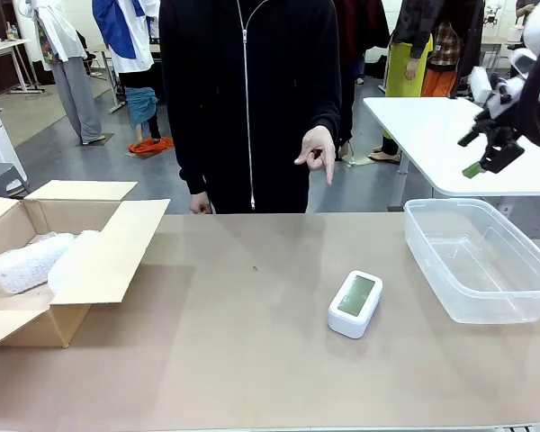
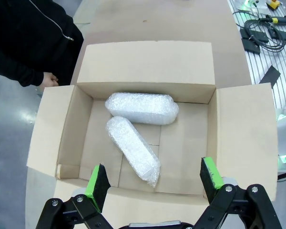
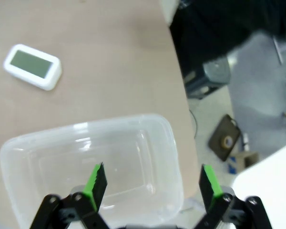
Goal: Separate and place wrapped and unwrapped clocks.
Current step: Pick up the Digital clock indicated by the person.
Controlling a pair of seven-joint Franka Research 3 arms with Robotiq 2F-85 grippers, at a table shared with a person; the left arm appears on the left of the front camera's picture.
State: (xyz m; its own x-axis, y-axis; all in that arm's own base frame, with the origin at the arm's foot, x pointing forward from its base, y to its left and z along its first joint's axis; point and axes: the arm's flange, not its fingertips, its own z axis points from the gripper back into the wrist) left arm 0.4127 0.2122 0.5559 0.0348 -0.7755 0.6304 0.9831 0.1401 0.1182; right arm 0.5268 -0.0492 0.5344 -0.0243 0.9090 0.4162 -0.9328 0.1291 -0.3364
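Observation:
The unwrapped clock (image 1: 355,303) (image 3: 33,66), white with a pale green screen, lies on the table right of centre. Two wrapped bundles in bubble wrap (image 2: 142,108) (image 2: 133,149) lie inside the open cardboard box (image 2: 195,76) (image 1: 99,261). My left gripper (image 2: 155,181) hangs open above the box with nothing between its fingers. High over the clear plastic tub (image 1: 522,310) (image 3: 171,143) hovers my right gripper (image 1: 479,153) (image 3: 152,183), open and empty. The person's hand (image 1: 319,151) points downward toward the table.
The person in a black zipped jacket (image 1: 252,90) stands at the far edge of the table. A white table (image 1: 432,126) sits behind at the right. Cables and tools (image 2: 262,28) lie on a surface beside the box.

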